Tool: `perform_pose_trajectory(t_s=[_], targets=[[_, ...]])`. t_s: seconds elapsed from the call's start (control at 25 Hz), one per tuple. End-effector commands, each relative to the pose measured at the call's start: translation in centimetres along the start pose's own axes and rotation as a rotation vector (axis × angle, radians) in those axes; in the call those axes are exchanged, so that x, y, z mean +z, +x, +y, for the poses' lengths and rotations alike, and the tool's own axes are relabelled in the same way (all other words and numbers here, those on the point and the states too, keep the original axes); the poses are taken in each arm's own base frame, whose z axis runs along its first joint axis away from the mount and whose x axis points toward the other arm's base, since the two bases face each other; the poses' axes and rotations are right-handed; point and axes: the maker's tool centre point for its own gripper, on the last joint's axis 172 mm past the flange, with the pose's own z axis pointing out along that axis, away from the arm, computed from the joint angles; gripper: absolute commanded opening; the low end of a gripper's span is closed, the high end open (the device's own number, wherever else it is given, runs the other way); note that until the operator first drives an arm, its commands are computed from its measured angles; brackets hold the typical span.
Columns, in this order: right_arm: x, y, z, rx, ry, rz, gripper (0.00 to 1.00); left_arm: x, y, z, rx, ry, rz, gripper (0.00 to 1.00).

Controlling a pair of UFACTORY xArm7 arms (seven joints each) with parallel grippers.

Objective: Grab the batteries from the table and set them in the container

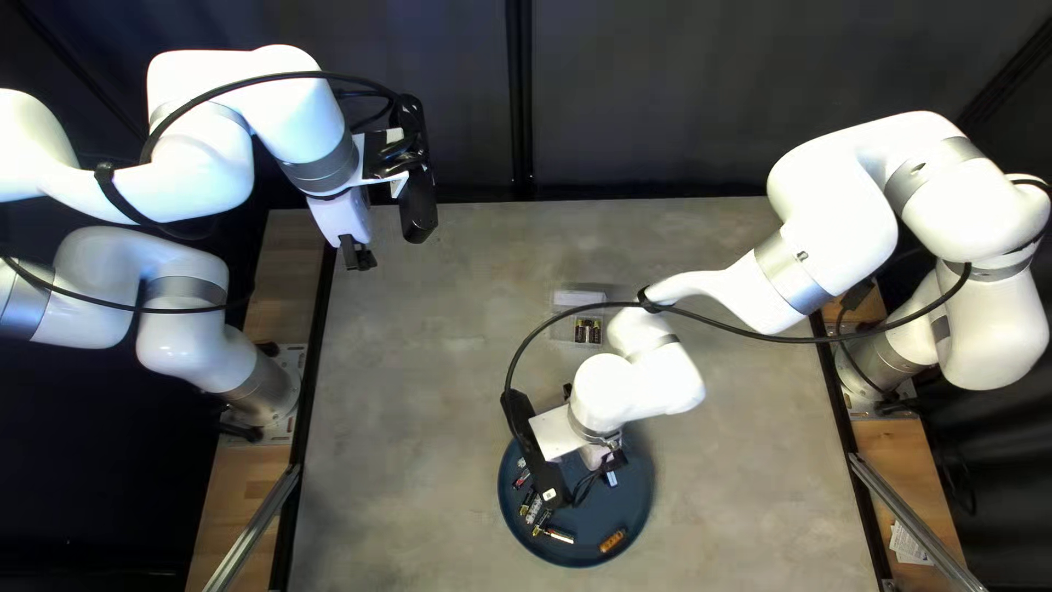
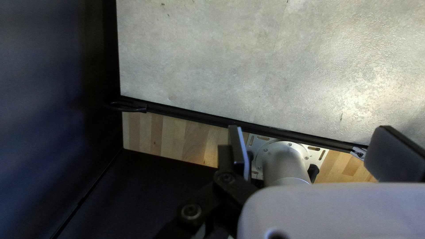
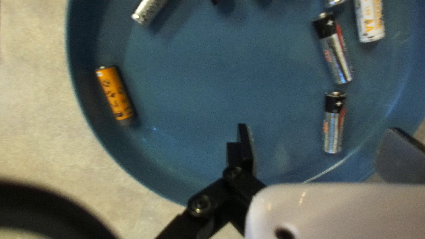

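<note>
My left gripper (image 1: 357, 257) hangs over the table's far left corner; in the left wrist view that gripper (image 2: 316, 153) stands open and empty. My right gripper (image 1: 616, 462) is above the blue round tray (image 1: 647, 499). Seen from its wrist, the right gripper (image 3: 323, 152) is open, a black-and-silver battery (image 3: 334, 124) lying beneath and just ahead of the gap. Another such battery (image 3: 335, 51), a white one (image 3: 370, 21), a silver one (image 3: 149, 9) and an orange one (image 3: 116, 94) lie apart on the tray. The clear container (image 1: 560, 329) holds batteries (image 1: 589, 330) in one part.
My right arm (image 1: 641, 384) reaches across the table (image 1: 427, 384), its black cable (image 1: 723, 334) looping close by the container. A white piece (image 1: 578, 298) sits at the container's far side. The tray's raised rim (image 3: 106, 148) curves around the batteries.
</note>
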Motion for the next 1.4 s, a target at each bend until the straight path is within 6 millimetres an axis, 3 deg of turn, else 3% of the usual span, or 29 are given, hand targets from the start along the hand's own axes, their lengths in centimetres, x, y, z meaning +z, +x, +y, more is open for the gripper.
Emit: perform_pose_trajectory(t_s=[0.04, 0.24, 0.36, 0.44, 0.76, 0.96, 1.04, 1.16, 1.4], targets=[[0.7, 0.3, 0.0, -0.014, 0.008, 0.004, 0.98, 0.0, 0.0, 0.0, 0.0, 0.0, 0.0, 1.0], [1.4, 0.5, 0.6, -0.028, 0.014, -0.001, 0.95, 0.0, 0.0, 0.0, 0.0, 0.0, 0.0, 1.0], [1.6, 0.5, 0.7, -0.032, 0.018, -0.005, 0.76, 0.0, 0.0, 0.0, 0.0, 0.0, 0.0, 1.0], [1.7, 0.6, 0.6, -0.035, 0.021, -0.008, 0.0, 0.0, 0.0, 0.0, 0.0, 0.0, 0.0, 1.0], [1.5, 0.9, 0.4, -0.032, 0.02, -0.023, 0.0, 0.0, 0.0, 0.0, 0.0, 0.0, 0.0, 1.0], [-3.4, 0.8, -0.2, 0.06, -0.045, -0.034, 0.0, 0.0, 0.0, 0.0, 0.0, 0.0, 0.0, 1.0], [-5.0, 0.4, 0.4, 0.16, -0.078, -0.036, 0.0, 0.0, 0.0, 0.0, 0.0, 0.0, 0.0, 1.0], [-5.8, -0.5, 2.2, 0.341, -0.103, -0.033, 0.0, 0.0, 0.0, 0.0, 0.0, 0.0, 0.0, 1.0], [-6.8, -3.0, 7.1, 0.96, -0.171, -0.004, 0.0, 0.0, 0.0, 0.0, 0.0, 0.0, 0.0, 1.0]])
